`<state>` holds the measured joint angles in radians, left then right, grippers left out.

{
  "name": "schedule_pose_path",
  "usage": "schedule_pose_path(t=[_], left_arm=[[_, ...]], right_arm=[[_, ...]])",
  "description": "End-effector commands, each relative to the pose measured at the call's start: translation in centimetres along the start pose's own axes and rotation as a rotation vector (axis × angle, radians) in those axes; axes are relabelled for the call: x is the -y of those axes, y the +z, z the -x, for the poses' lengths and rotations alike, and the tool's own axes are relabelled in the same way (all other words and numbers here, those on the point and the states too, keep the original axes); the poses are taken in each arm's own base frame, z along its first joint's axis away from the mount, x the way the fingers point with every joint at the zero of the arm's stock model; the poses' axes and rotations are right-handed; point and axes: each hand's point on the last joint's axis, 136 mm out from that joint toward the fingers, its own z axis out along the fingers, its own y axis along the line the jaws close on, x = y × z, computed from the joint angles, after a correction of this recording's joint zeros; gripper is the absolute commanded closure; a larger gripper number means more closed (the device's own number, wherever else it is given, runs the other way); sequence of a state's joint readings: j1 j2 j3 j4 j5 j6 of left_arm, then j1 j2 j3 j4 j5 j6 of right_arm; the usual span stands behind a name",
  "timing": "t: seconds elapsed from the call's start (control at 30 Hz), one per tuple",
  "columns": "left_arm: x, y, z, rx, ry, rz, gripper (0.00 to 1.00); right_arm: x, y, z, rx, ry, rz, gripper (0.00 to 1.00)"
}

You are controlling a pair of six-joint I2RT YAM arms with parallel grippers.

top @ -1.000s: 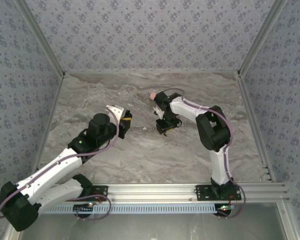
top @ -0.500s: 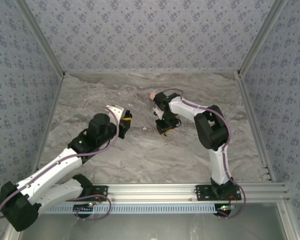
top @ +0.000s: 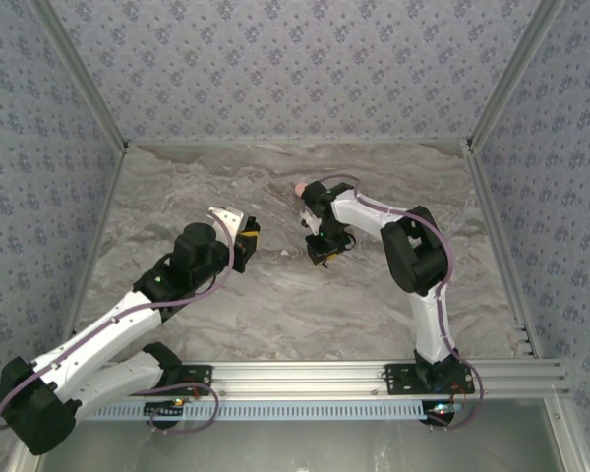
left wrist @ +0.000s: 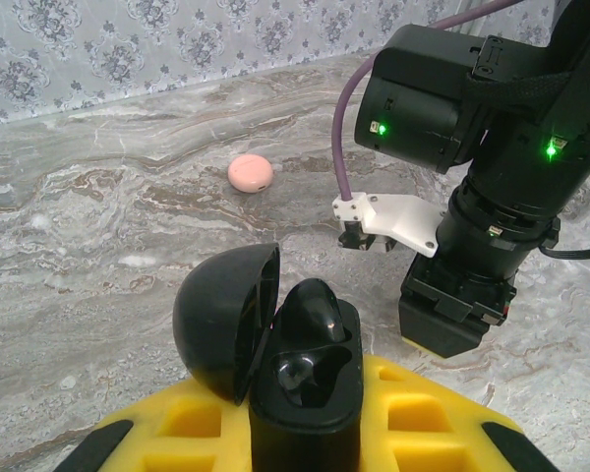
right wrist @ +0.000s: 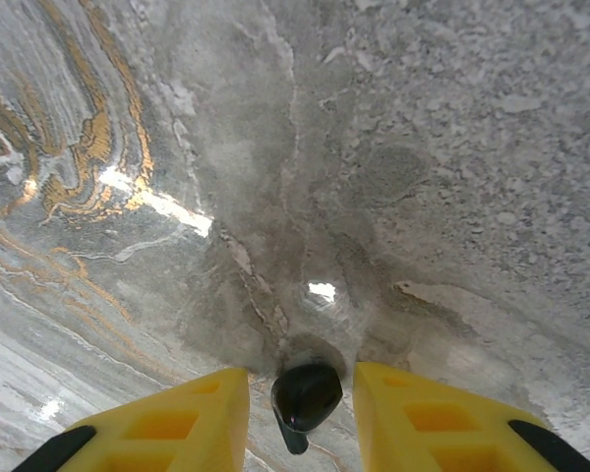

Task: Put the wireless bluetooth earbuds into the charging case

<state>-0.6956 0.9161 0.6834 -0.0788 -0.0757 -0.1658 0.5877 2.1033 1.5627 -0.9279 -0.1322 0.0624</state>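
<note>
Marble table (top: 275, 305) beneath both arms. Left gripper (top: 244, 236) clamped shut around case (left wrist: 305, 393), lid swung open to the left. Right gripper (right wrist: 300, 379) low over the table, jaws partly open, gripping nothing. Beyond the case, pink disc (left wrist: 250, 173). Seated in case: one bud (left wrist: 313, 307). Between right fingers, touching neither: second bud (right wrist: 307, 395), lying on table.

left arm (top: 108, 329) stretches up from lower left, left gripper (top: 245, 237) clamped tight on the charging case (left wrist: 305, 393), while right arm (top: 418, 258) folds over mid-frame, right gripper (top: 324, 254) aimed straight down, fingers a bit apart
</note>
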Motion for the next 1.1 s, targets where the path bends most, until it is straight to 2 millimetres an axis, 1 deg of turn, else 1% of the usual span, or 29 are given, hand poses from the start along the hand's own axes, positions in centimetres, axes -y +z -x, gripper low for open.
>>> schedule_pose_path(t=[0.0, 0.27, 0.6, 0.7, 0.83, 0.97, 1.07], left_arm=[[-0.1, -0.2, 0.5, 0.026, -0.011, 0.003, 0.85], [-0.2, -0.3, 0.6, 0.028, -0.012, 0.005, 0.86], [-0.3, -0.2, 0.6, 0.029, -0.011, 0.010, 0.85], [-0.3, -0.2, 0.6, 0.031, -0.009, 0.011, 0.86], [-0.3, -0.2, 0.6, 0.030, -0.011, 0.013, 0.86], [-0.3, -0.2, 0.6, 0.030, -0.010, 0.013, 0.86], [-0.4, -0.2, 0.5, 0.028, -0.010, 0.015, 0.86]], right_arm=[[-0.4, 0.5, -0.1, -0.029, 0.003, 0.012, 0.66], [-0.6, 1.2, -0.5, -0.049, 0.001, -0.001, 0.68], [-0.1, 2.0, -1.3, -0.070, 0.024, -0.072, 0.67], [-0.4, 2.2, -1.6, -0.070, 0.036, -0.081, 0.67], [-1.2, 2.5, -1.7, -0.068, 0.031, -0.083, 0.67], [-2.0, 2.8, -1.5, -0.063, 0.027, -0.069, 0.67], [-2.1, 2.9, -1.4, -0.062, 0.035, -0.071, 0.68]])
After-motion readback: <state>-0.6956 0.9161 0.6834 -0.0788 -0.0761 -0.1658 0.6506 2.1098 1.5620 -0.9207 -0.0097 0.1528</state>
